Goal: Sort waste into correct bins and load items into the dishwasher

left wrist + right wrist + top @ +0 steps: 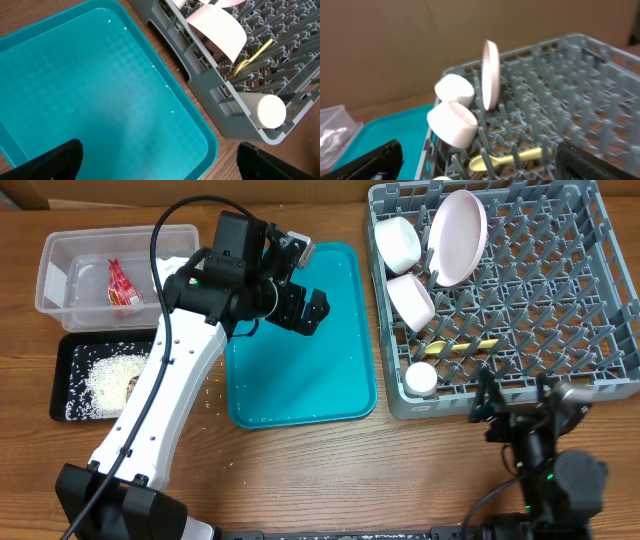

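Right claw (515, 395) at 5 o'clock, fingers wide, empty, just off the grey rack (600, 280). Black tray (60, 380) at 9 holds rice (105, 375). Left claw (305, 312) wide, empty, over teal tray (340, 380). Rack at 2: cup (421, 378), spoon (465, 346), two bowls (410, 300), then plate (458, 237) on edge. Clear tub (55, 275) at 10 holds red wrapper (122, 285).
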You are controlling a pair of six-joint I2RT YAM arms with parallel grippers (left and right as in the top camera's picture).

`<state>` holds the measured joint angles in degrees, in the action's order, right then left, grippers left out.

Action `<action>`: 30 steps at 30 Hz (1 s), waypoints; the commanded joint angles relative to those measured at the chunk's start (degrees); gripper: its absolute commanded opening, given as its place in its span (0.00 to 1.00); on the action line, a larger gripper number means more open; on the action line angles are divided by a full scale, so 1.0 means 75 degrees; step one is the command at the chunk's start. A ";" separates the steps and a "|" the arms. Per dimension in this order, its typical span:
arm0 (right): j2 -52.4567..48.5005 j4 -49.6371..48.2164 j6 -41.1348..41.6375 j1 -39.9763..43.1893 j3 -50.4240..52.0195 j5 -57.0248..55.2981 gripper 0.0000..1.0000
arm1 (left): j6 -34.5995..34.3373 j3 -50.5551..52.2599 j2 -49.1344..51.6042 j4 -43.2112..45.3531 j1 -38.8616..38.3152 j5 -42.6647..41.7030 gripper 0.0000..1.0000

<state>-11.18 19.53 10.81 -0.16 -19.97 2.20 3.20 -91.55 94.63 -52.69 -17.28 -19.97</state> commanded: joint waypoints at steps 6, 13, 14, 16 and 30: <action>0.1475 -0.1970 -0.0044 0.0023 0.2352 0.0871 1.00 | 0.0119 -0.0058 -0.0032 0.0012 0.0000 -0.0058 1.00; 0.1475 -0.2087 -0.0023 0.0017 0.2600 0.0868 1.00 | 0.0119 -0.0058 -0.0032 0.0012 0.0000 -0.0058 1.00; 0.1469 -0.2087 -0.0023 0.0017 0.2600 0.0866 1.00 | 0.0119 -0.0058 -0.0032 0.0012 0.0000 -0.0058 1.00; 0.1469 -0.2087 -0.0023 0.0017 0.2600 0.0866 1.00 | 0.0119 -0.0058 -0.0032 0.0012 0.0000 -0.0055 1.00; 0.1469 -0.2087 -0.0023 0.0017 0.2600 0.0866 1.00 | 0.0119 -0.0058 -0.0032 0.0009 0.0000 -0.0058 1.00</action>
<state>-0.84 4.23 10.50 -0.08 -1.06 8.58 3.20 -91.55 94.63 -52.69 -17.28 -19.97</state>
